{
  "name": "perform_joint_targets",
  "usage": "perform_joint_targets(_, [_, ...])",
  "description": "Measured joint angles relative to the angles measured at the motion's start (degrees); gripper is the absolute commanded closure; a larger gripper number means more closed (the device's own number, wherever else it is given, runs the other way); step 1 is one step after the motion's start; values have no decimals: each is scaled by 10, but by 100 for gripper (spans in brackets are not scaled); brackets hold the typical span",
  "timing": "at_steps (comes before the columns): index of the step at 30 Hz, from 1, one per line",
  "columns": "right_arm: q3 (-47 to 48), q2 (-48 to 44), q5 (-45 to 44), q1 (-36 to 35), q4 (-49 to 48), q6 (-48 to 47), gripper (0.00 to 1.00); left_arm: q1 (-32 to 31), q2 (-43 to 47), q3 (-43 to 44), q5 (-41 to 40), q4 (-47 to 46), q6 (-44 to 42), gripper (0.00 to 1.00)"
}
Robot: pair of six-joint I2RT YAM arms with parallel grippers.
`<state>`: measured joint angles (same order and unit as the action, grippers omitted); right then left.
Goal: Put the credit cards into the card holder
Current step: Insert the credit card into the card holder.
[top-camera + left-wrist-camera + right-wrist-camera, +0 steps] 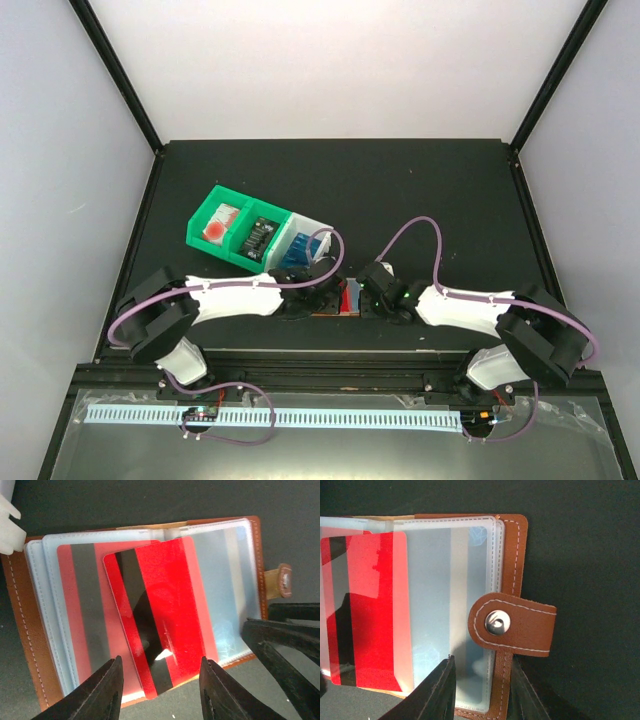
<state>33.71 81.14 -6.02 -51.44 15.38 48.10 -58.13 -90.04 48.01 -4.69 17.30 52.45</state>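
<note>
The brown card holder [30, 645] lies open on the black table, clear pockets facing up. One red card [80, 620] sits inside a pocket. A second red card [160, 605] with a black stripe lies tilted over the pockets, and its lower end sticks out past the holder's edge. My left gripper [160, 685] is open, one finger on each side of that end. My right gripper [481, 680] is open and straddles the holder's edge [502, 555] below the snap tab [520, 630], one fingertip over a clear pocket. In the top view both grippers meet at the holder [347, 298].
Two green bins [225, 225] and a white bin [300, 240] stand in a row just behind the left gripper. They hold red-and-white, black and blue items. The white bin's corner [7, 525] shows by the holder. The right gripper's fingers [285, 650] are close to the left gripper.
</note>
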Motion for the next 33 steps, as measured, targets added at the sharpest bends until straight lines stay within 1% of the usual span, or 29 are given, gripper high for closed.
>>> perform_joint_targets(3, [-1,-1,0,0,-2,0,67,1,-17,4,-3,2,0,54])
perform_joint_targets(9, [-4,-3,0,0,-6,0,67,3,-42,10,-3,-8,-1,59])
perform_joint_targets(12, [-7,-5,0,0,-9,0,66,3,-52,16,1,-20,-4,59])
perform_joint_targets(29, [-26,-19,3,0,-35,0,66,4,-84,25,37,-83,-25,63])
perform_joint_targets(33, [-35,-28,8,0,-41,-1,63,5,-91,25,51,-100,-27,65])
